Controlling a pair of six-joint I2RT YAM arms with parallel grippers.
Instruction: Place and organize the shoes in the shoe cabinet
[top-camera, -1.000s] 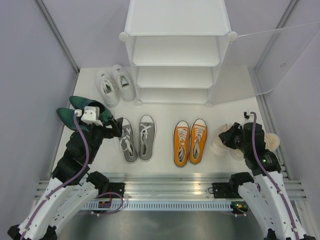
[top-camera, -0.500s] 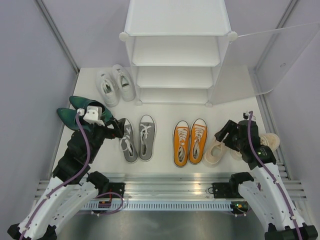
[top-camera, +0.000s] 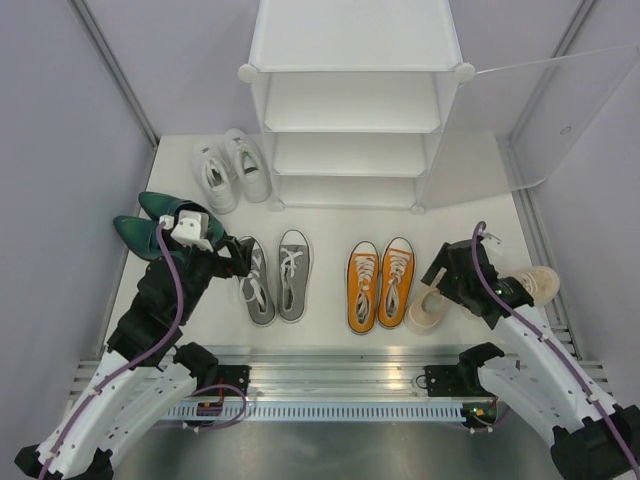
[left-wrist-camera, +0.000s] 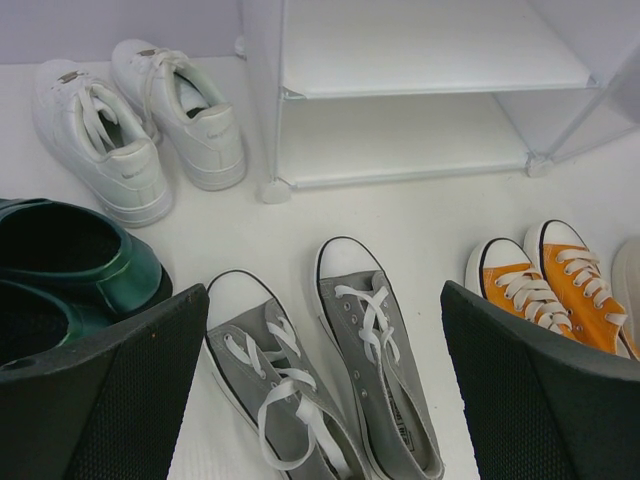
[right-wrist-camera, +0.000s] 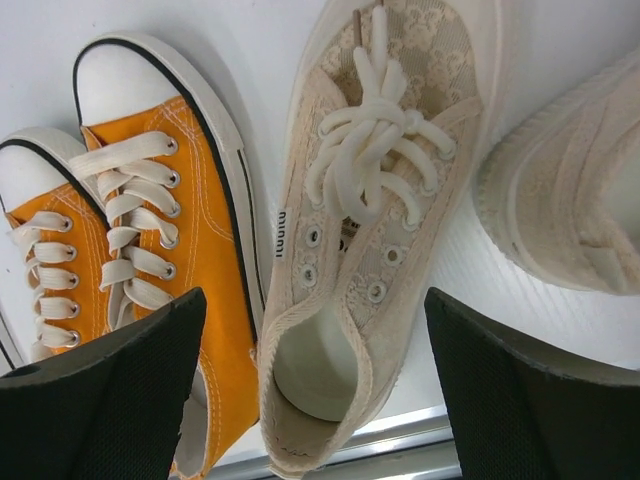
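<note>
Since a second ago: the right arm has swung toward the robot's left, and the right gripper (top-camera: 438, 272) has gone from nearly closed to wide. One cream shoe (top-camera: 425, 308), which lay under the arm before, is now in plain sight just beside the orange canvas lace-ups (top-camera: 380, 283). The left arm is unchanged.

Top view:
- All five pairs are on the worktop (top-camera: 330, 225), none in the shoe cabinet (top-camera: 355, 100). No shoe shows on any shelf in view, and the frosted door (top-camera: 540, 110) stands swung open to the right.
- The white sneakers (top-camera: 230, 168) sit by the cabinet's left foot and the dark green pointed shoes (top-camera: 140, 225) at far left.
- The grey canvas lace-ups (top-camera: 275, 278) and the orange pair lie in a row with toes toward the cabinet.
- The second cream shoe (top-camera: 540, 282) is well apart from its mate, with the right arm between them.
- My reading is that the cream shoe was set down to line it up with that row.

Left wrist view:
- The left gripper (left-wrist-camera: 320, 300) is released, jaws spread with nothing between them.
- It hangs over the grey pair, probably waiting its turn.

Right wrist view:
- The jaws are wide, and neither finger touches the cream shoe on the worktop below them, so it is let go.
- Its toe points away and its heel is near the rail.
- It sits close alongside the right orange shoe, and I cannot tell whether they touch.
- The second cream shoe lies off to the right at an angle, so the pair is not yet matched up.
</note>
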